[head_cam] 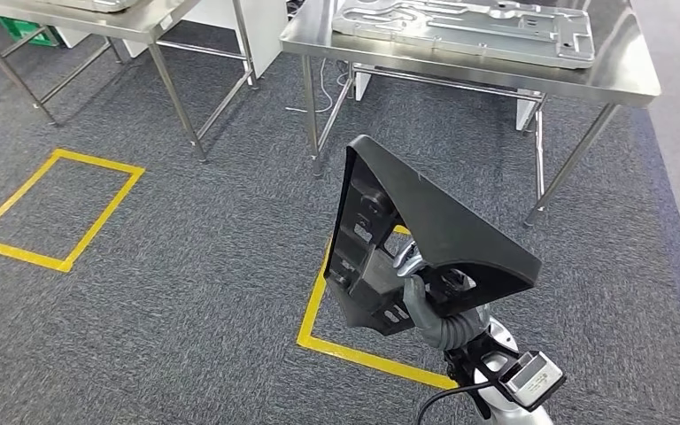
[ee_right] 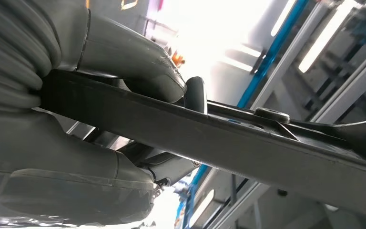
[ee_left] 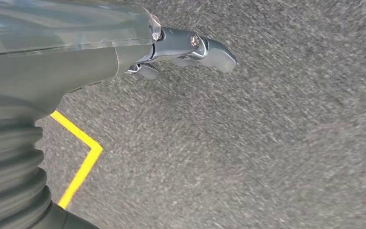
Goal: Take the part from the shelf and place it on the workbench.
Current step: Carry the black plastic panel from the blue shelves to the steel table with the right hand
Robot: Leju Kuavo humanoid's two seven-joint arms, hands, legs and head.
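part (head_cam: 425,239) gripped by right hand (head_cam: 429,310); left hand (ee_left: 190,50) over carpet (ee_left: 267,143).

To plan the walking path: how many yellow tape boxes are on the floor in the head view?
2: one yellow box on the carpet at the left, and one yellow box in front of the right table, partly hidden by the black part.

No readable text, labels, brands or numbers anywhere. Only floor markings: yellow tape rectangles (head_cam: 53,211) on carpet, unlettered.
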